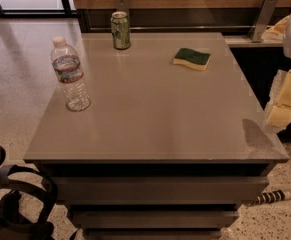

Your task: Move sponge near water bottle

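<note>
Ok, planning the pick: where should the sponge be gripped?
Probably from straight above, across its shorter width: the sponge lies flat on the table, well apart from the can. The gripper hangs off the table's right edge.

Sponge (pixel 191 58): green top, yellow foam, lies flat, upper right of centre. Bottle (pixel 70 75): clear, white cap, upright, left side, well apart. Gripper (pixel 284 101): right edge, mid-height.

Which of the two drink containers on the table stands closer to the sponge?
The green can at the back edge; the water bottle stands farther from the sponge, by the left edge. The gripper hangs off the table's right side.
</note>
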